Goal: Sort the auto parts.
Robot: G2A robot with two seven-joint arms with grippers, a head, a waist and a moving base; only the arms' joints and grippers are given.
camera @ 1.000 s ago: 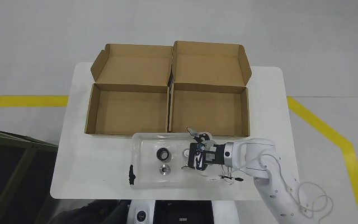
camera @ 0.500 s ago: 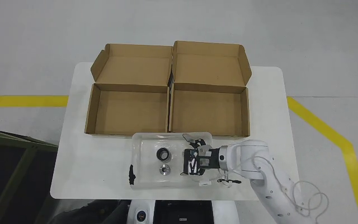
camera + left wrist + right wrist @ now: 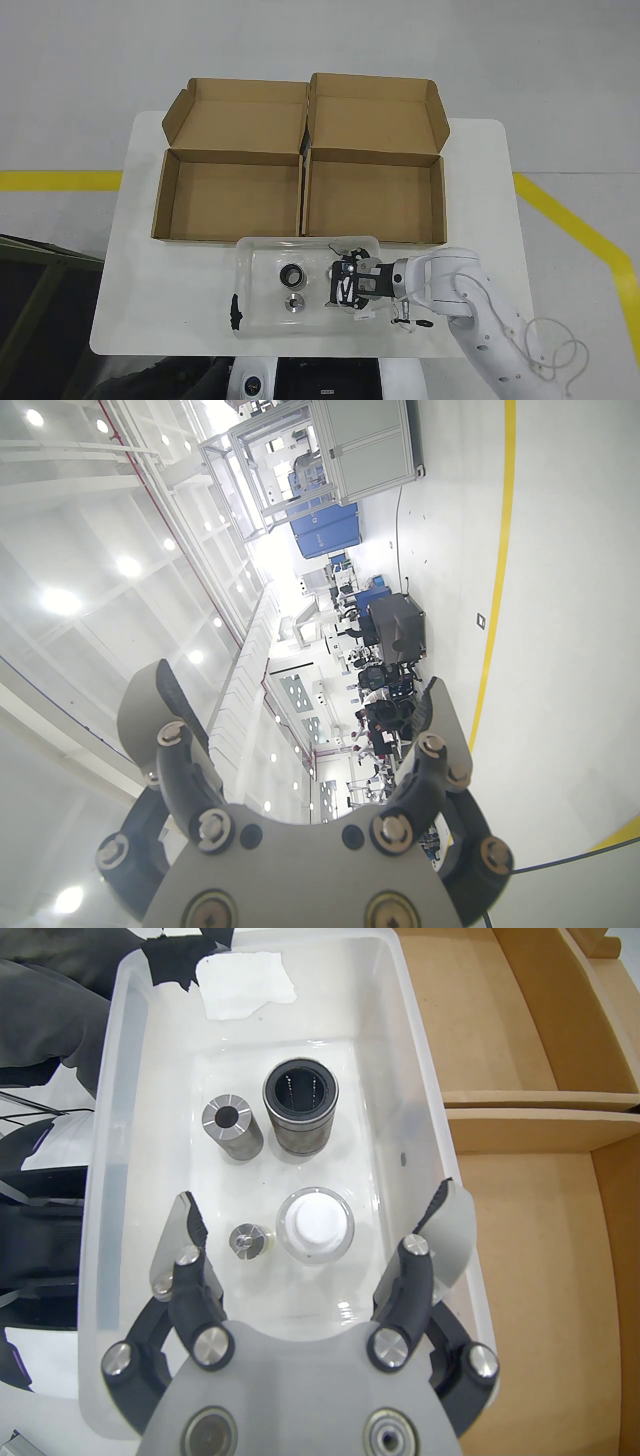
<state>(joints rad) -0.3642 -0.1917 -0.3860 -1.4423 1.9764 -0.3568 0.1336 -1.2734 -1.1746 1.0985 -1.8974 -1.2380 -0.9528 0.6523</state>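
Right pincer — spread apart | over clear bin | white-capped part between its jaws

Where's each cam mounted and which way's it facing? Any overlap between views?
Top view: above the arms, facing down at the table; right arm, right gripper at the clear bin.
Left wrist view: on the left wrist, aimed away from the table into the hall; left gripper, fingers open.
Right wrist view: on the right wrist, facing down into the bin; own fingers open.
Shared: top and right wrist views both show bin, bearing, cardboard boxes.
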